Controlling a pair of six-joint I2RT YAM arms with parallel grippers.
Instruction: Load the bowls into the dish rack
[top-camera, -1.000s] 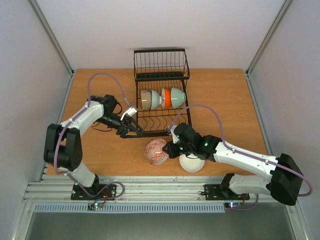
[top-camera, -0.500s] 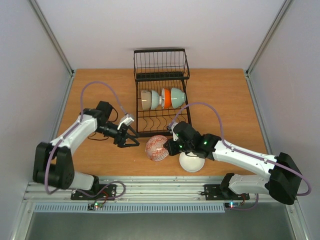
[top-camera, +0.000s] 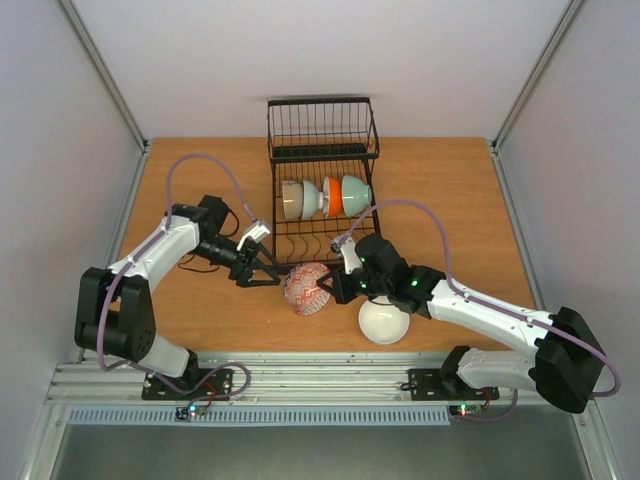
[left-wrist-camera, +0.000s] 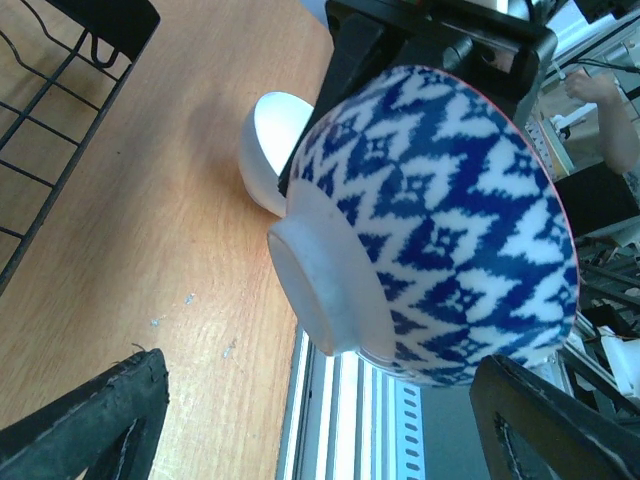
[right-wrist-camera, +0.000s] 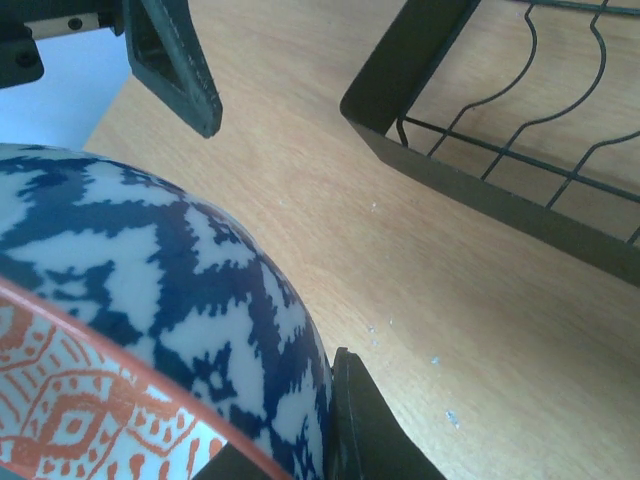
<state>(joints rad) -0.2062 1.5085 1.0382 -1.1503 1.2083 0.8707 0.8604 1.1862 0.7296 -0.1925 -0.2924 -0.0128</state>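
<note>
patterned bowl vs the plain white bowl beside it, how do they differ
The blue-and-white zigzag ceramic bowl is gripped at its rim by the right gripper and tipped sideways; the plain white ceramic bowl sits free on the wooden table. The first has an orange-patterned inside; the second is all white. Both are round.

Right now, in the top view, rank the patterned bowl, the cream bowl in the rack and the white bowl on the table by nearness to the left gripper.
1. Patterned bowl, just right of the left gripper.
2. Cream bowl, at the left end of the rack, beyond it.
3. White bowl, farther right, toward the near edge.
</note>
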